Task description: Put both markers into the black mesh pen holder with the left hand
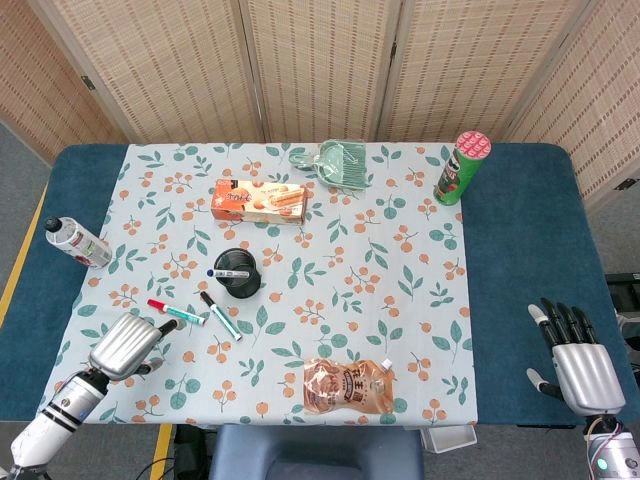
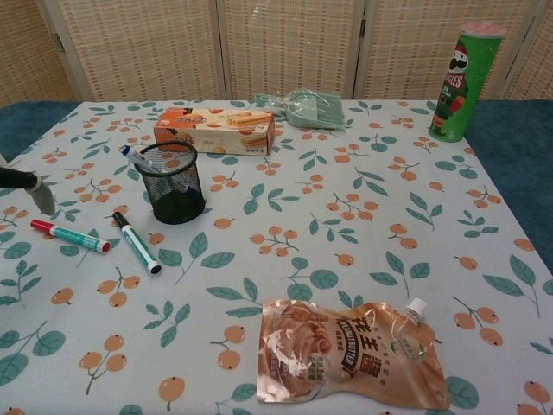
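The black mesh pen holder (image 1: pixel 236 271) (image 2: pixel 174 181) stands left of centre on the flowered cloth, with a blue-capped marker (image 1: pixel 226 272) (image 2: pixel 136 158) leaning in it. Just in front of the holder lie two markers: a red-capped green one (image 1: pixel 176 312) (image 2: pixel 69 235) and a black-capped white one (image 1: pixel 220 315) (image 2: pixel 136 242). My left hand (image 1: pixel 125 345) hovers front left of the red-capped marker, holding nothing, fingers reaching toward it; only a fingertip (image 2: pixel 36 192) shows in the chest view. My right hand (image 1: pixel 574 360) is over the blue front right part of the table, fingers spread, empty.
A biscuit box (image 1: pixel 260 200) lies behind the holder. A green dustpan (image 1: pixel 340 163) and a green crisp can (image 1: pixel 460 168) stand at the back. A bottle (image 1: pixel 78 241) stands at the left edge, and a snack pouch (image 1: pixel 346 386) lies front centre.
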Available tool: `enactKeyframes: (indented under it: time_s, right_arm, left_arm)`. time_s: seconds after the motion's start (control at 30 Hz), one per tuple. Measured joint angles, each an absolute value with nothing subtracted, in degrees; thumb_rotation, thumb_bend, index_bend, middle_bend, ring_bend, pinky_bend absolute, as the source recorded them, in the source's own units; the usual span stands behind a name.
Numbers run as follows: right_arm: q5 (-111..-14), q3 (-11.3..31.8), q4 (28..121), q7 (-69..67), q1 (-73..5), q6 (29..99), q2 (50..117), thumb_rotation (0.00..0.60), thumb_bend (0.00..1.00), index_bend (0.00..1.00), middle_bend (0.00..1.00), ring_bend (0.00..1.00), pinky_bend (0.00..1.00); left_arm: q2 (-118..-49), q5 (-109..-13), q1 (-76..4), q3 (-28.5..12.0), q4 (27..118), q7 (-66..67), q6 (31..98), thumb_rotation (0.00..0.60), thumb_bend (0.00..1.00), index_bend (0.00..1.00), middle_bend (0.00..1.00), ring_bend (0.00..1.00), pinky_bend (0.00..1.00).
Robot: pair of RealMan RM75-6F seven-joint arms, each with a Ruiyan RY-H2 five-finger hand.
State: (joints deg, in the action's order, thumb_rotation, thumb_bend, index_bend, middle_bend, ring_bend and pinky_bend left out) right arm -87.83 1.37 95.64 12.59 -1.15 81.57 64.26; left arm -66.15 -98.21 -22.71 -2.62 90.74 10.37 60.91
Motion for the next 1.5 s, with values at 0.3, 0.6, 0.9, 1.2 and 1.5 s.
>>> enactKeyframes:
  time_s: [0.3,0.6,0.9,1.2,1.5]
  right_arm:
    - [-84.65,2.27,94.92,13.89,-2.28,80.01,64.97,0.600,0.20,0.06,0.00,0.00,0.02]
    - [-82.61,2.73,94.63,15.19,-3.18,79.03,65.60,0.600,0.21,0.06,0.00,0.00,0.02]
    - [-82.01,2.52,94.08,15.01,-4.22,77.55,65.60,0.600,0.21,0.06,0.00,0.00,0.02]
    - [-82.43,1.81,94.07,13.96,-4.65,77.09,65.13,0.600,0.21,0.06,0.00,0.00,0.02]
    - [-81.92,1.74,94.02,13.90,-5.02,76.82,65.07,0.600,0.21,0.06,0.00,0.00,0.02]
  left_arm:
    - [-68.82,-97.60,-30.41,-3.32,84.28,4.54,54.62,0.600,0.28,0.41,1.00,0.93,0.96]
    - [-73.43,-98.89,-35.54,-1.49,72.68,-5.55,52.07,0.600,0.28,0.44,1.00,0.93,0.96]
    - [-79.20,-100.64,-38.50,1.97,60.25,-15.75,52.78,0.600,0.28,0.51,1.00,0.93,0.96]
    - [-83.24,-101.67,-40.41,5.42,52.32,-21.62,53.98,0.600,0.29,0.51,1.00,0.93,0.96]
    - [-84.56,-101.17,-42.05,6.72,50.59,-22.55,53.71,0.600,0.29,0.51,1.00,0.93,0.96]
